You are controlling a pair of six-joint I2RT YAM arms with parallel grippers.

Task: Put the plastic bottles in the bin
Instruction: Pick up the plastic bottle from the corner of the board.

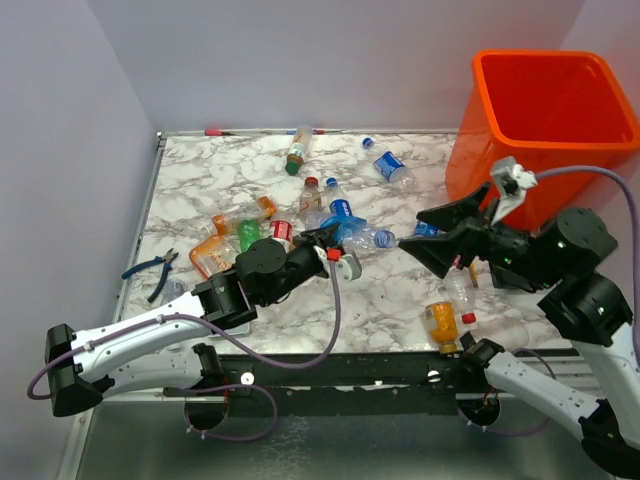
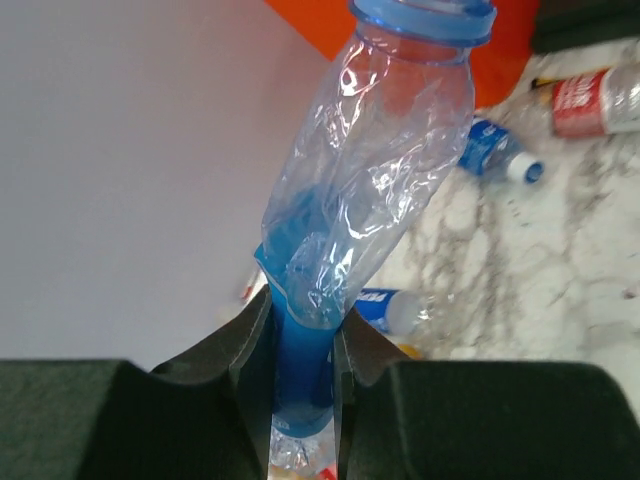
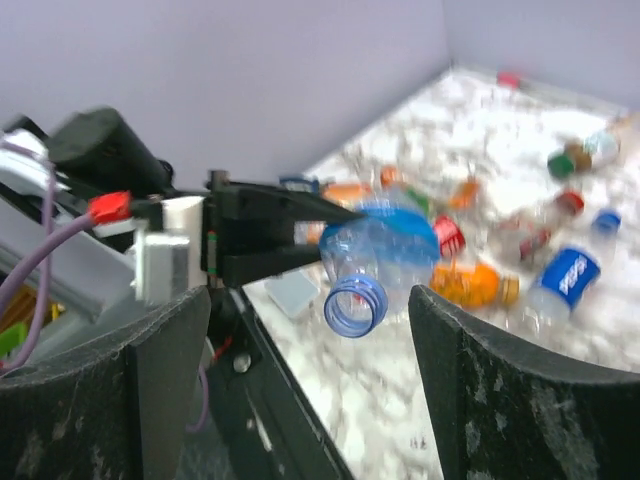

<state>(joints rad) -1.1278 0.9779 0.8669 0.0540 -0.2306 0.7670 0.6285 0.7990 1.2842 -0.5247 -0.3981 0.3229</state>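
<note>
My left gripper (image 1: 333, 241) is shut on a crushed clear bottle with a blue label (image 1: 365, 237) and holds it above the table, its open neck pointing right. In the left wrist view the jaws (image 2: 300, 380) pinch the blue label of the bottle (image 2: 370, 170). My right gripper (image 1: 420, 232) is open and empty, just right of the bottle's neck and facing it. In the right wrist view the blue neck ring (image 3: 355, 302) floats between my spread fingers (image 3: 310, 296). The orange bin (image 1: 545, 100) stands at the far right. Several more bottles (image 1: 250, 232) lie on the table.
An orange bottle (image 1: 440, 322) lies near the front edge by the right arm. A blue-labelled bottle (image 1: 392, 166) and a green-capped one (image 1: 297, 152) lie at the back. Blue-handled pliers (image 1: 152, 268) lie at the left. A grey-white pad (image 3: 293, 293) lies near the front.
</note>
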